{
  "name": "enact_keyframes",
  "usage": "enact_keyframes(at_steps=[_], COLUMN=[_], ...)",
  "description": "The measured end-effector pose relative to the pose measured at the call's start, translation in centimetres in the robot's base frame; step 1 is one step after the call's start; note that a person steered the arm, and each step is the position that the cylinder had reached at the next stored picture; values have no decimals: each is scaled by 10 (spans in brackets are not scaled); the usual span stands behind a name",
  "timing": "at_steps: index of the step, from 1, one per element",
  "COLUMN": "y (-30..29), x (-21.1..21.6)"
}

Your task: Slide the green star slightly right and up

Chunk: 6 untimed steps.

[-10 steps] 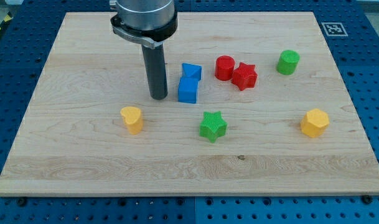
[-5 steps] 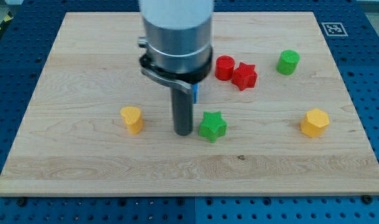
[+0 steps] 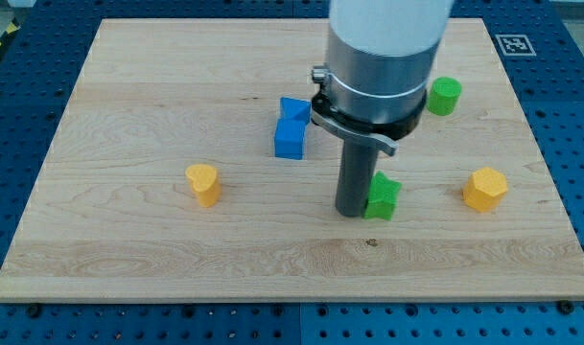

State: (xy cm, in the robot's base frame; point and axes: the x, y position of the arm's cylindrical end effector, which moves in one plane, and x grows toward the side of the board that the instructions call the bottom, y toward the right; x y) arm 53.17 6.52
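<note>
Our rod stands right of frame centre, my tip (image 3: 354,213) planted on the wooden board (image 3: 128,115) and pressed against the left side of the green star (image 3: 383,196). We carry no pincer, only that bare rod. It hides the star's left points, so its shape barely reads. The wide arm housing above blocks the upper middle. Clear of it: two blue blocks (image 3: 292,127), touching, upper centre; a green cylinder (image 3: 446,96) partly covered; yellow blocks far left (image 3: 203,184) and far right (image 3: 485,189).
</note>
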Motion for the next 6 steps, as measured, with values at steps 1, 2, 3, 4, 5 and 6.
enact_keyframes(at_steps=[1, 2, 3, 4, 5, 6], y=[32, 45, 46, 52, 60, 84], x=[0, 8, 23, 27, 27, 5])
